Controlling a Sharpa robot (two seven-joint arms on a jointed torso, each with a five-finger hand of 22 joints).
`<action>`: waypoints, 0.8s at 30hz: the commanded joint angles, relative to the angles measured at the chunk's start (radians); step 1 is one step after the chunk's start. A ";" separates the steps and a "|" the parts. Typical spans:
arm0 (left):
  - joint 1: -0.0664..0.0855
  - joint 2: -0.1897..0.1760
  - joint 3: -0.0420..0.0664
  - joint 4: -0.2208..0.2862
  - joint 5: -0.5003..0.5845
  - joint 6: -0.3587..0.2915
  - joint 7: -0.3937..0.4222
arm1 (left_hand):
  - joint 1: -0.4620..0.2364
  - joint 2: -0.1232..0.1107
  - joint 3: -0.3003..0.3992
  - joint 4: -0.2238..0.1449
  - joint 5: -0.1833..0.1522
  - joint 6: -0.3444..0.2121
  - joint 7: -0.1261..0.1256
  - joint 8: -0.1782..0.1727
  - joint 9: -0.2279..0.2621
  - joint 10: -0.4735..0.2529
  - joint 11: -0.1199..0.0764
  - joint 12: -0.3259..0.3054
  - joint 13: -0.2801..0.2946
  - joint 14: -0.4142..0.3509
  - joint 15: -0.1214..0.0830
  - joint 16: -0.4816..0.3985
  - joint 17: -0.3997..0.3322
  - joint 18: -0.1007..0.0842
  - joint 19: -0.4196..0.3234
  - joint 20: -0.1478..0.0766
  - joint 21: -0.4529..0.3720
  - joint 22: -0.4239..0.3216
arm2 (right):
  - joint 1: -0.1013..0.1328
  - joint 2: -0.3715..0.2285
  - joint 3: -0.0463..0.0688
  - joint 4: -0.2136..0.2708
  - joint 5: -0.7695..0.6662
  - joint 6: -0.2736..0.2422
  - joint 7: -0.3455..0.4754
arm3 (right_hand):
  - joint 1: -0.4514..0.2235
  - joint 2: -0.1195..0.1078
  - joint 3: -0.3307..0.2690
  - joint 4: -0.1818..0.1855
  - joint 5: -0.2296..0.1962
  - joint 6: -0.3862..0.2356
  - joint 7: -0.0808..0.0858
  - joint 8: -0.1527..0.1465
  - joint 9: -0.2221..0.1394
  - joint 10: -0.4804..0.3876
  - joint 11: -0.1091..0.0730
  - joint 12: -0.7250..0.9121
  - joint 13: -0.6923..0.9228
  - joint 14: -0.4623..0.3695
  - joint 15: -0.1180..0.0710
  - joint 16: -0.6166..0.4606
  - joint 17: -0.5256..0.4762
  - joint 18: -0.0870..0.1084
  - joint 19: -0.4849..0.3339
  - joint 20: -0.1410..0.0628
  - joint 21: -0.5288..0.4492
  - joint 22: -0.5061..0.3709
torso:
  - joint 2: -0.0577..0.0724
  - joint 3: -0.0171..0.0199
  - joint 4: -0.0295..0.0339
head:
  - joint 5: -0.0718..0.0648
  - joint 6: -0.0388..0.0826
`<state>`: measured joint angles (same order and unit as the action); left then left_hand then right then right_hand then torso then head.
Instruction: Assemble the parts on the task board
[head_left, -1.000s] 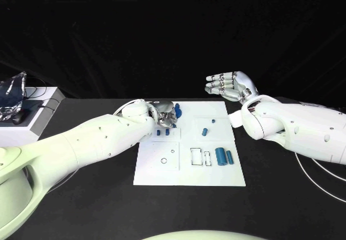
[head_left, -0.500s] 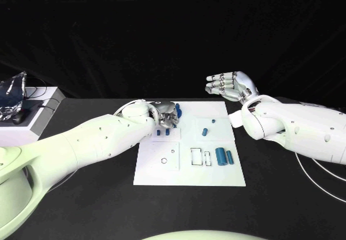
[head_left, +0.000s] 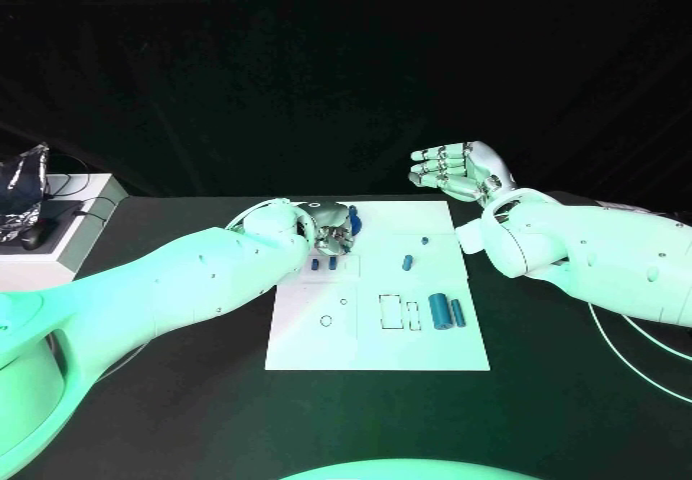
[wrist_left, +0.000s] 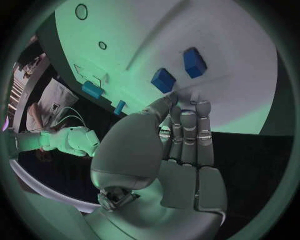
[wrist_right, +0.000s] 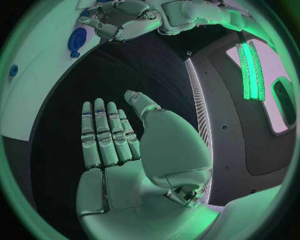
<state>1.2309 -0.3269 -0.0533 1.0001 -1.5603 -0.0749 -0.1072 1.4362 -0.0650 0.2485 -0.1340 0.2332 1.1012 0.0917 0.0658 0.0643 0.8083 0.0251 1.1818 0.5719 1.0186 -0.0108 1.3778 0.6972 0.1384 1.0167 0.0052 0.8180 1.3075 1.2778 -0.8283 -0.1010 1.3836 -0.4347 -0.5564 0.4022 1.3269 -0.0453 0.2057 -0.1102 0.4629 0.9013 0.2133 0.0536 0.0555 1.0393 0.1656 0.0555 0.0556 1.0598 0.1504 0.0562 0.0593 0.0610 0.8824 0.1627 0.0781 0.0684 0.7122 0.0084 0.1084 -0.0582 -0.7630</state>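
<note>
The white task board (head_left: 378, 340) lies mid-table. My left hand (head_left: 332, 228) is at its far left corner, fingers straight and close together, fingertips (wrist_left: 187, 107) down on the board with nothing seen in them. A round blue part (head_left: 355, 214) lies right beside it, also seen from the right wrist (wrist_right: 77, 39). Two small blue blocks (head_left: 325, 264) sit just in front of the fingertips (wrist_left: 164, 80). Further right lie a blue peg (head_left: 408, 263), a tiny piece (head_left: 426, 241) and two blue cylinders (head_left: 449, 312). My right hand (head_left: 459, 170) hangs raised beyond the board's far right corner, fingers close together, empty.
A white box (head_left: 65, 240) with dark gear on it stands at the table's left edge. White cables (head_left: 635, 345) trail on the table under my right arm. Outlined slots (head_left: 392, 311) and small holes (head_left: 326, 321) mark the board's near half.
</note>
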 joint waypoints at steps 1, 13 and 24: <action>-0.006 0.003 -0.007 -0.002 -0.017 0.029 -0.003 | -0.001 0.008 -0.006 0.001 -0.006 0.006 -0.001 -0.004 0.001 0.010 0.000 0.003 0.000 0.008 -0.001 0.001 0.002 0.009 0.003 0.003 0.003 0.016 | 0.001 0.000 0.000 0.003 -0.008 0.014 0.007 | 0.000 -0.006 -0.003 -0.001 0.005 -0.005 -0.001 0.003 0.002 0.001 0.003 0.003 0.002 0.004 0.002 0.005 0.001 -0.016 -0.002 0.005 -0.004 0.000 | 0.000 -0.0003 0.0008 | -0.003 -0.001; -0.006 0.006 -0.012 -0.008 -0.018 0.031 -0.020 | -0.004 0.000 -0.026 0.012 -0.009 -0.034 0.005 -0.005 0.000 0.014 0.003 -0.001 0.002 0.013 0.002 -0.002 0.006 0.012 0.008 0.007 0.002 0.013 | 0.001 -0.002 0.000 0.004 -0.008 0.014 0.007 | 0.000 -0.006 -0.004 0.000 0.005 -0.006 -0.001 0.003 0.001 0.001 0.003 0.003 0.002 0.003 0.003 0.005 0.001 -0.016 -0.002 0.005 -0.004 0.000 | -0.001 -0.0013 0.0021 | -0.004 -0.003; -0.006 0.005 -0.013 -0.007 -0.019 0.021 -0.032 | 0.004 -0.003 -0.039 0.019 -0.009 -0.061 0.002 -0.003 0.001 0.025 0.000 -0.008 0.001 0.023 -0.001 -0.005 0.015 0.011 0.019 0.007 0.007 0.014 | 0.001 0.000 0.000 0.002 -0.008 0.015 0.007 | 0.000 -0.006 -0.004 0.000 0.005 -0.006 -0.001 0.003 0.001 0.001 0.003 0.003 0.002 0.003 0.003 0.005 0.001 -0.016 -0.002 0.005 -0.004 0.000 | -0.001 -0.0014 0.0025 | -0.003 -0.005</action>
<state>1.2321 -0.3219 -0.0606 0.9939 -1.5714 -0.0835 -0.1224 1.4379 -0.0633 0.2136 -0.1158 0.2293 1.0328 0.0951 0.0696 0.0662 0.8243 0.0234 1.1781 0.5729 1.0330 -0.0109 1.3778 0.7108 0.1385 1.0279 0.0090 0.8220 1.3074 1.2785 -0.8291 -0.1009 1.3846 -0.4347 -0.5563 0.4019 1.3269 -0.0453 0.2057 -0.1103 0.4629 0.9014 0.2131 0.0536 0.0555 1.0393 0.1655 0.0555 0.0563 1.0598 0.1503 0.0562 0.0592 0.0610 0.8824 0.1627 0.0782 0.0683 0.7108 0.0070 0.1106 -0.0616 -0.7672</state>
